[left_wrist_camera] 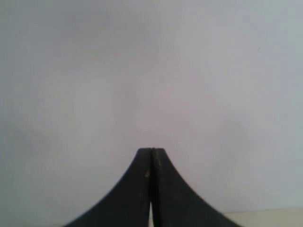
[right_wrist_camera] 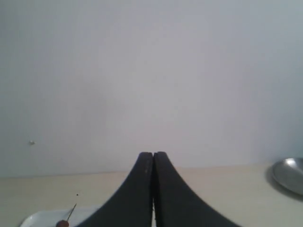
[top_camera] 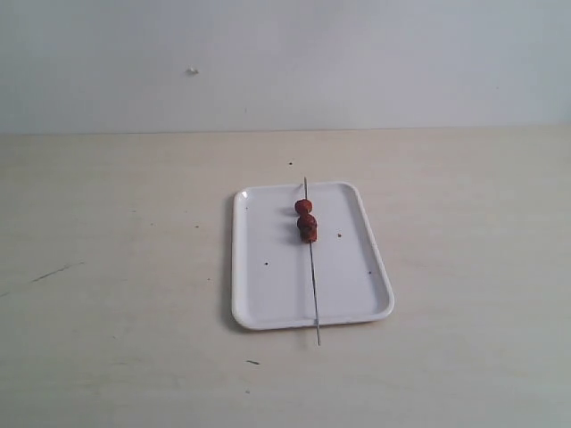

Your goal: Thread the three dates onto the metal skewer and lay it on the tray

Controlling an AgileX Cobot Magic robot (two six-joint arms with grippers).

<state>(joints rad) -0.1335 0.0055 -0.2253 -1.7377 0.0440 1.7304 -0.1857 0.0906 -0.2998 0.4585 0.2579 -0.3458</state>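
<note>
The white tray (top_camera: 268, 294) lies mid-table in the exterior view. The thin metal skewer (top_camera: 313, 276) rests lengthwise on it, its ends poking past both short rims. All three dates (top_camera: 306, 220) sit threaded on the skewer's far half, close together. Neither arm shows in the exterior view. My left gripper (left_wrist_camera: 151, 150) is shut and empty, facing a blank wall. My right gripper (right_wrist_camera: 153, 153) is shut and empty too, high above the table; past it I see a corner of the tray (right_wrist_camera: 38, 218), the skewer tip (right_wrist_camera: 72, 213) and one date (right_wrist_camera: 62, 223).
A light wooden table (top_camera: 107, 267) runs back to a pale wall (top_camera: 357, 62). A shiny metal bowl (right_wrist_camera: 289, 175) sits at the edge of the right wrist view. Small dark specks dot the table and tray.
</note>
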